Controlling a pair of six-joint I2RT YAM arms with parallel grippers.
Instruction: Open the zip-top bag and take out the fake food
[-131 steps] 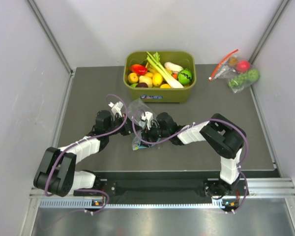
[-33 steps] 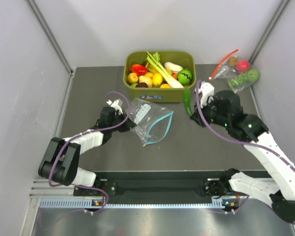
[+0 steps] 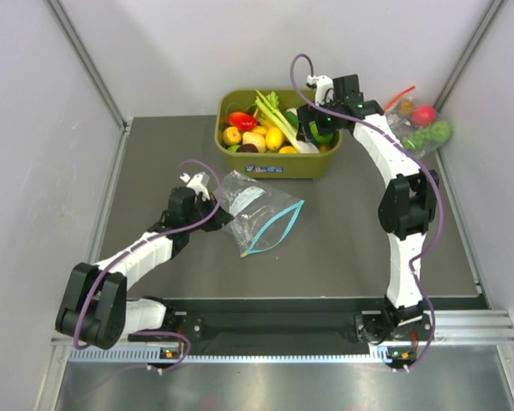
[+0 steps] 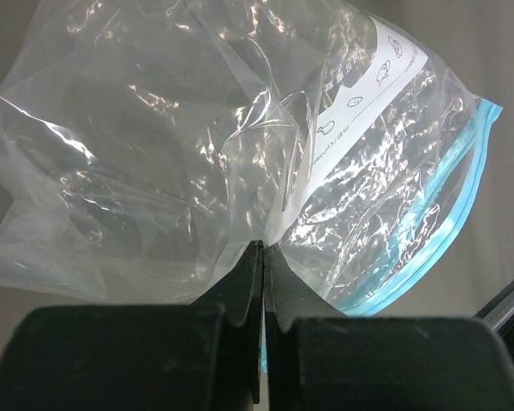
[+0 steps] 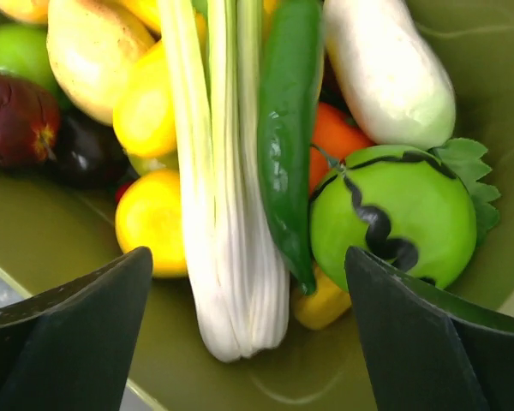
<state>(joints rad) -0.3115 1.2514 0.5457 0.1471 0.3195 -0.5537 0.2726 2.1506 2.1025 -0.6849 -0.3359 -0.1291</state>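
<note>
The clear zip-top bag [image 3: 261,214] with a blue-green zip strip and white label lies open and looks empty on the dark mat. My left gripper [image 3: 218,205] is shut on the bag's closed end [image 4: 240,154]. My right gripper [image 3: 313,128] is open above the olive bin [image 3: 278,164]. Below it lie the long white-stalked leek [image 5: 218,188], a dark green pepper [image 5: 287,137] and the white radish [image 5: 385,68], none touched by my fingers [image 5: 60,342].
The bin also holds yellow, red and purple toy fruits [image 3: 248,133] and a green melon [image 5: 385,214]. A second clear bag with a red zip strip [image 3: 415,124], holding toy fruits, lies at the back right.
My right arm carried the dark green pepper from beside the bag up to the bin and let it go there. The bag now lies flatter and empty; my left gripper keeps its hold.
</note>
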